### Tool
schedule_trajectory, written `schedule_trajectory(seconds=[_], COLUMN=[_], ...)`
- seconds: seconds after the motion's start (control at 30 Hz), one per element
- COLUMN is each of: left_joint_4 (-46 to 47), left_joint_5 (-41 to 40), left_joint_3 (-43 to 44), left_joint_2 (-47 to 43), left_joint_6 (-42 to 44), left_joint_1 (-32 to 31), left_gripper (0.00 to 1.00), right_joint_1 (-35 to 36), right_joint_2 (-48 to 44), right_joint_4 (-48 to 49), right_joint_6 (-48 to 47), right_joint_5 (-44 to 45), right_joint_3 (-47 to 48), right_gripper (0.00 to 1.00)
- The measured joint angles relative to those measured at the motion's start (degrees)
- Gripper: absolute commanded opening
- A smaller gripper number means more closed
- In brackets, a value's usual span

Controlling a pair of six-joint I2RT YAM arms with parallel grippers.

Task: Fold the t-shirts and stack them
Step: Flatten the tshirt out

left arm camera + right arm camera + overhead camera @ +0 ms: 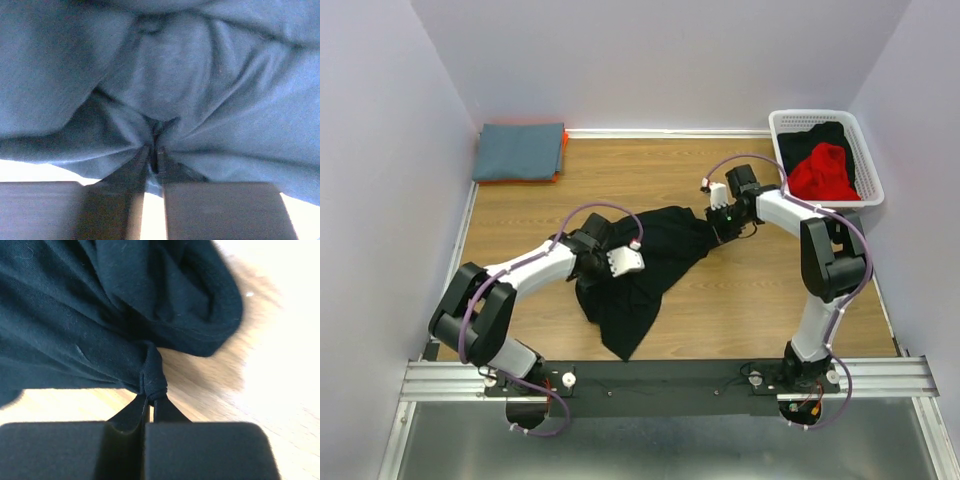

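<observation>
A black t-shirt (650,265) lies crumpled across the middle of the wooden table (740,290). My left gripper (595,262) is shut on its left edge; in the left wrist view the cloth (190,75) bunches between the closed fingers (152,155). My right gripper (720,222) is shut on the shirt's upper right corner; the right wrist view shows a pinched fold (152,375) between the closed fingers, just above the wood. A folded grey-blue shirt (520,150) sits on an orange one at the back left.
A white basket (868,150) at the back right holds a red shirt (823,172) and a black one (810,138). Purple walls enclose the table on three sides. The metal rail (670,378) runs along the near edge.
</observation>
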Motion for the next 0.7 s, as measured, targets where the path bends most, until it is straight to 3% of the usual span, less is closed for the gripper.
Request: schedule_trajectory(seconds=[0.27,0.37,0.5,0.53,0.57,0.6,0.7], left_joint_4=[-4.9,-6.7,-6.9,-6.9,-6.9,-7.0,-6.6], left_joint_5=[2.5,5.3,7.4,7.8,8.1,8.3,9.1], left_joint_3=[11.8,15.8,18.2,19.0,19.9,21.2,24.7], left_joint_2=[-2.7,-6.4,-5.8,-4.3,-2.4,-0.3,4.8], left_joint_6=[5.7,9.5,11.5,11.1,10.9,10.2,8.0], left_joint_1=[13.8,15.5,15.2,15.8,16.6,18.0,23.0], left_gripper=[0.00,0.00,0.28,0.47,0.52,0.65,0.67], right_joint_1=[-6.3,-9.2,-9.9,-9.9,-9.8,-9.7,-9.7], right_joint_2=[-4.0,-5.1,-3.0,-1.5,-0.1,1.1,1.6], right_joint_4=[-0.5,-0.8,-2.2,-2.3,-2.5,-2.5,-3.8], right_joint_6=[-0.3,-1.6,-3.3,-3.2,-3.5,-3.8,-3.7], right_joint_5=[3.4,5.1,7.1,7.8,8.5,9.3,11.2], right_joint_3=[4.8,9.0,16.0,18.3,20.3,21.7,22.7], right_gripper=[0.00,0.01,0.53,0.65,0.67,0.67,0.67])
